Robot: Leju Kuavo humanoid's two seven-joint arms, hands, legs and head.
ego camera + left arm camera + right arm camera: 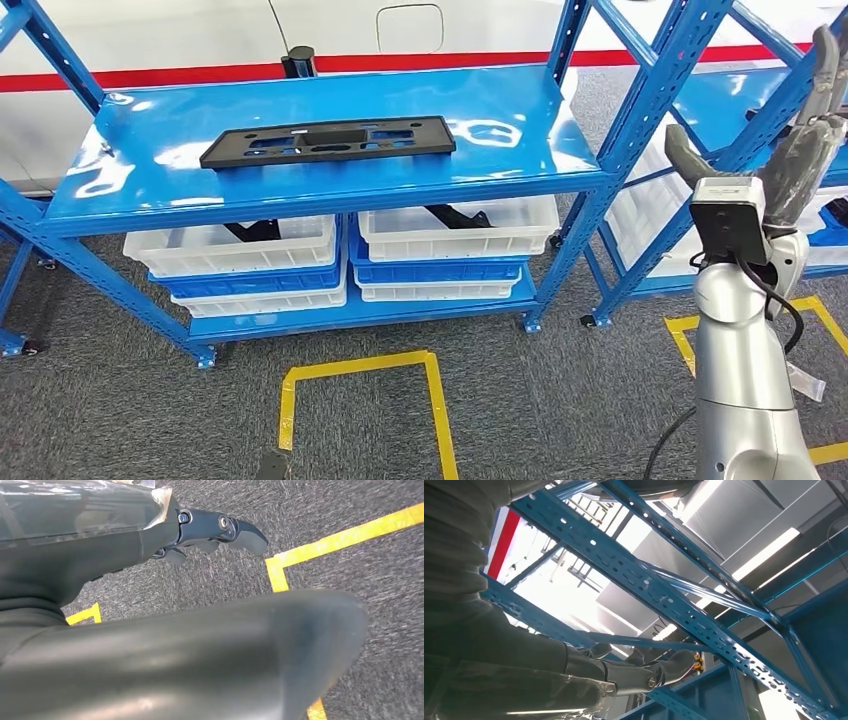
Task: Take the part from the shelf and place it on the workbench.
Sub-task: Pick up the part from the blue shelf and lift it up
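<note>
The left hand hangs over the carpet, fingers loosely spread, grasping nothing. The flat black rectangular plastic part lies mid-shelf on the glossy blue metal shelf, nearer its front edge. The right hand is raised beside the shelf's right upright, fingers released; bring it left, above the part, before descending.

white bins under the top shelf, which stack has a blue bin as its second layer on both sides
Both stacks do; the left stack has its lowest white bin sitting in line with the bins above it, and the right stack is squared up too.
</note>
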